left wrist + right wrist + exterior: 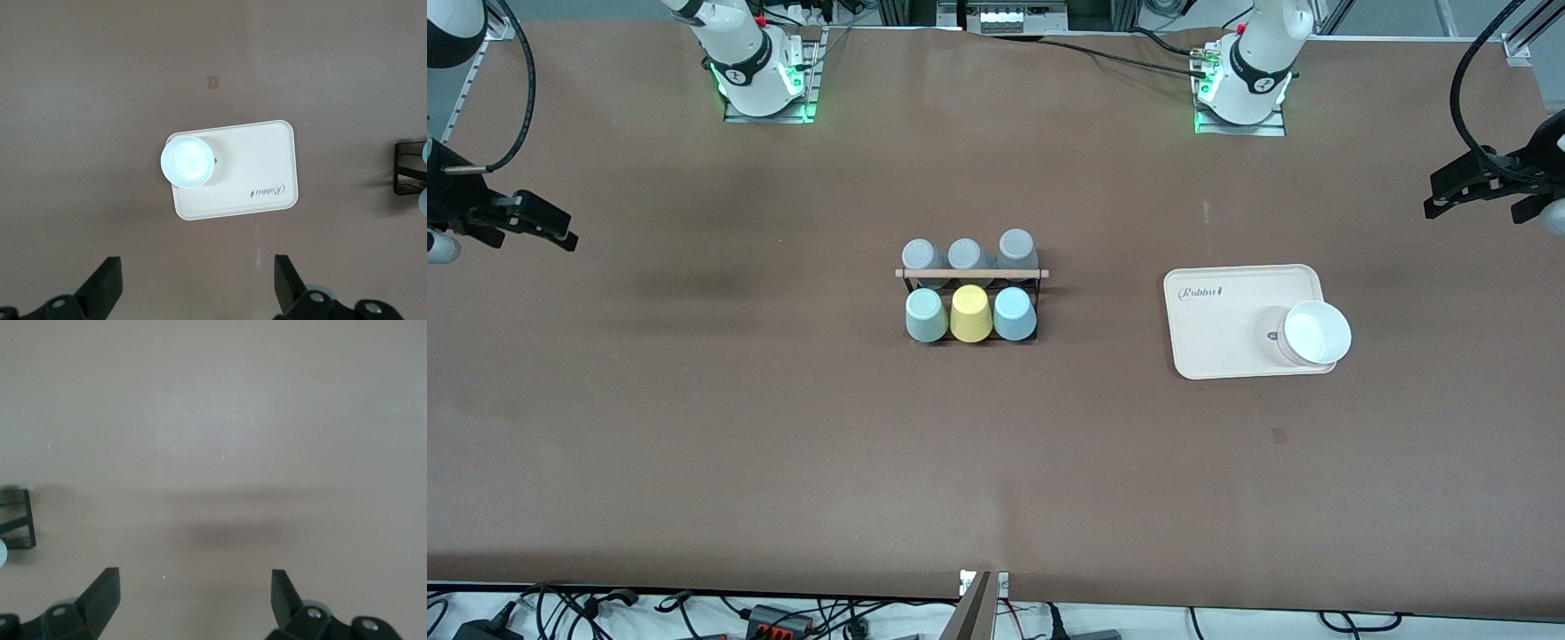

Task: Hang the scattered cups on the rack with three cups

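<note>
Front view shows the rack (971, 293) mid-table already carrying 6 cups: the mint cup (926, 316), yellow cup (970, 313) and blue cup (1014, 314) in the row nearer the camera, 3 grey cups (967, 255) in the farther row. No loose cup remains, so hanging looks finished. Left gripper (197, 288) hangs released above the tray (1218, 342) with its white bowl (1316, 332); right gripper (193, 603) waits released over bare table.

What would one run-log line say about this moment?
black wire rack: six cups on it | left tool: open, empty | right tool: open, empty

"Rabbit" on the beige tray (1227, 307)
</note>
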`<state>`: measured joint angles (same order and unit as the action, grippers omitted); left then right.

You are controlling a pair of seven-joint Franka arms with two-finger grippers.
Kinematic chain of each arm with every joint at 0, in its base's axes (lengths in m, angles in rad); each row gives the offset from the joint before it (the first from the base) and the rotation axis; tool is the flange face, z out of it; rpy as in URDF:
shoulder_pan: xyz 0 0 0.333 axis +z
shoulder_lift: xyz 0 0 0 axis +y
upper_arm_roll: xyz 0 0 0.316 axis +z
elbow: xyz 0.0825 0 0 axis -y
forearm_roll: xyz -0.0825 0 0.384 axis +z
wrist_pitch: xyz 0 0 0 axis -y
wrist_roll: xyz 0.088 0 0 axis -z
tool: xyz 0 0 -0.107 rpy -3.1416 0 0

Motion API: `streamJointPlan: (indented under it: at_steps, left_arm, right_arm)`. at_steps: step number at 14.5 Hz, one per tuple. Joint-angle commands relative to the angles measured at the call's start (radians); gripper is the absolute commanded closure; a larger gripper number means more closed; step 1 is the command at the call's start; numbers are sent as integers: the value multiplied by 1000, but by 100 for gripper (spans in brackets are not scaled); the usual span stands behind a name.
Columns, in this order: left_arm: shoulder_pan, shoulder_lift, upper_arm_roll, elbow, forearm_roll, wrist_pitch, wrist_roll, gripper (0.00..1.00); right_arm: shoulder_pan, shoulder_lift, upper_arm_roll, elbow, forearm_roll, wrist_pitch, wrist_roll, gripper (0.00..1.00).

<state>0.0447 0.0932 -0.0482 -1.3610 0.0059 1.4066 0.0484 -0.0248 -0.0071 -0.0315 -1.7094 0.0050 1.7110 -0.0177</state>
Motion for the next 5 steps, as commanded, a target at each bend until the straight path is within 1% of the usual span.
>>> streamJointPlan:
  at_steps: [1,5]
  left_arm:
    - [0,8,-4,29,3,-20,19,0]
    - [1,8,-2,29,5,-20,21,0]
  right_arm:
    - [-1,-42,7,-10,-10,-27,-16,0]
    - [-1,-42,7,-18,-10,-28,-18,0]
